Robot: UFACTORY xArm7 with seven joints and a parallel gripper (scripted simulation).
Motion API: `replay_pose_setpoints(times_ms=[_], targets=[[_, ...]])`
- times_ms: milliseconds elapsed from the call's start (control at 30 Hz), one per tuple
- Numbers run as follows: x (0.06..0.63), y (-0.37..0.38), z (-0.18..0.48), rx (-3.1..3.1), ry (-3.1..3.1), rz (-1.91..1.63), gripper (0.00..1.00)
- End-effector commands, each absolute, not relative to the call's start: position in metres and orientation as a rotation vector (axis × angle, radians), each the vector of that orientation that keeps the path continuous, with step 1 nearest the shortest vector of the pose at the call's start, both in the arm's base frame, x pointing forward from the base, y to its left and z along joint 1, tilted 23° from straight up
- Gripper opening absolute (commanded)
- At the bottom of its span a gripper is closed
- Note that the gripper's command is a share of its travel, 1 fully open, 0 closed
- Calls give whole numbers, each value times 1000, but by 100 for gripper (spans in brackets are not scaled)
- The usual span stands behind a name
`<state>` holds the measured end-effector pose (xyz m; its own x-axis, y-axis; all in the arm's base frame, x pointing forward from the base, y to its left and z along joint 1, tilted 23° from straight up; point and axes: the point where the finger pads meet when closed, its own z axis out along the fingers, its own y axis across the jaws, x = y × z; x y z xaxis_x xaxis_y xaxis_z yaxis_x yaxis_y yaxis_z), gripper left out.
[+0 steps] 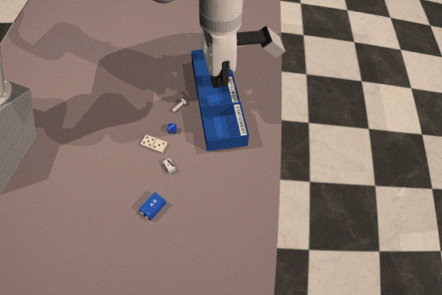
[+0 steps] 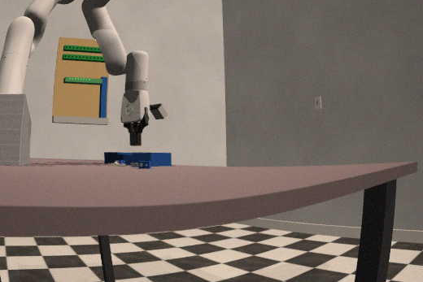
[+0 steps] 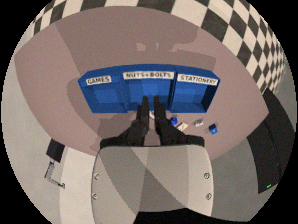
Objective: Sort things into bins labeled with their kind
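Three blue bins stand in a row, labelled GAMES, NUTS & BOLTS and STATIONERY. My gripper hangs above the middle bin, fingers slightly open, and I see nothing between them; it also shows in the side view and the wrist view. Left of the bins on the table lie a grey bolt, a blue die, a white domino, a small white sharpener and a blue battery.
The table's right edge runs close beside the bins, with checkered floor beyond. The grey robot base block stands at the left. A pegboard with green strips hangs on the back wall.
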<state>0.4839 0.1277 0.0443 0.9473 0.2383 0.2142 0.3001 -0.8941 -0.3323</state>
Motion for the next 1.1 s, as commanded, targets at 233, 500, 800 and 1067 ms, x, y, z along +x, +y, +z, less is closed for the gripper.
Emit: replay_pose_setpoints(times_ms=[233,500,800,1067], targets=[[487,137,25,-2734,-393,-241,7],[490,145,5,-2734,-393,-241,7],[490,145,4,-2734,-393,-241,7],[490,145,4,-2734,-393,-241,7]])
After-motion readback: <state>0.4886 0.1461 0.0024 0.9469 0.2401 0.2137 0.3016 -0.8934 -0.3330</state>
